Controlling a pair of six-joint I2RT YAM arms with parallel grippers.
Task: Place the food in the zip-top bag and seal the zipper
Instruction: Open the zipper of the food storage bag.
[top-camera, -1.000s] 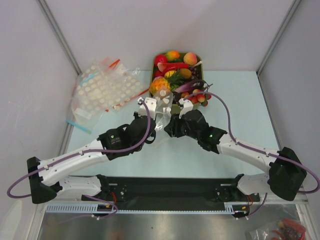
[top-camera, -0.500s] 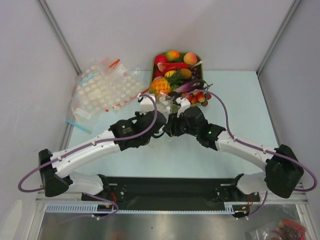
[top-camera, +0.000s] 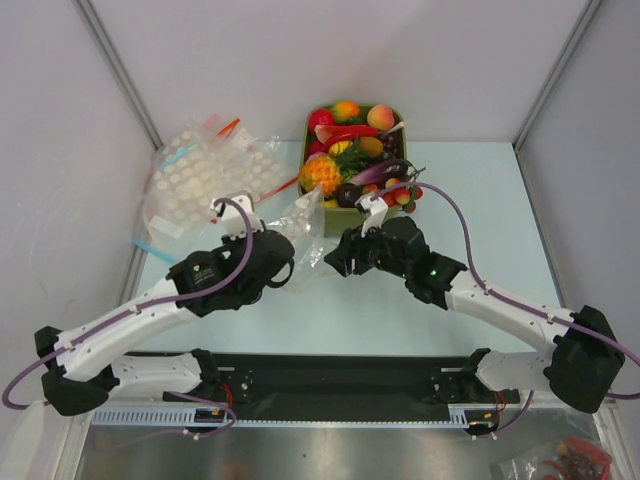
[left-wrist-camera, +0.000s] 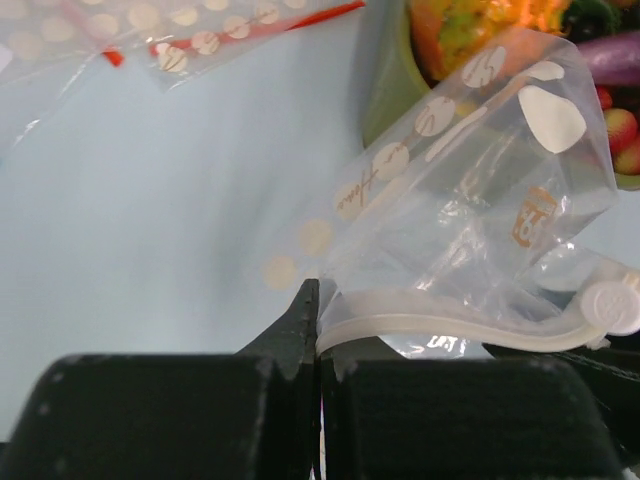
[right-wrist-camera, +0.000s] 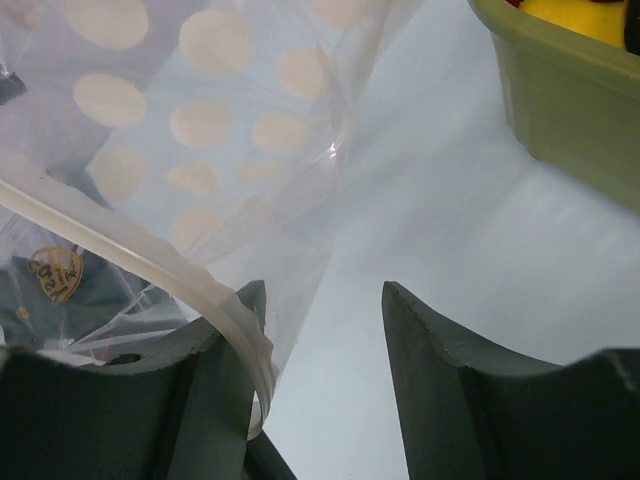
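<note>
The clear zip-top bag (top-camera: 303, 218) hangs between my two grippers just in front of the green food tray (top-camera: 312, 122). My left gripper (left-wrist-camera: 320, 322) is shut on one end of the bag's pale zipper strip (left-wrist-camera: 450, 326); a round white slider (left-wrist-camera: 612, 306) sits at the other end. My right gripper (right-wrist-camera: 320, 300) is open, and the zipper strip (right-wrist-camera: 225, 310) drapes over its left finger. No food shows inside the bag (left-wrist-camera: 470, 190). The pineapple (top-camera: 322, 172), red berries (top-camera: 397, 193) and a dark purple round piece (top-camera: 348, 195) lie in the tray.
A heap of white-dotted bags with red and blue strips (top-camera: 205, 180) lies at the back left. The tray wall (right-wrist-camera: 560, 100) is close behind my right gripper. Grey walls enclose the pale blue table (top-camera: 480, 220).
My left arm has swung to the left, pulling the bag's zipper end with it. My right gripper has opened wider.
</note>
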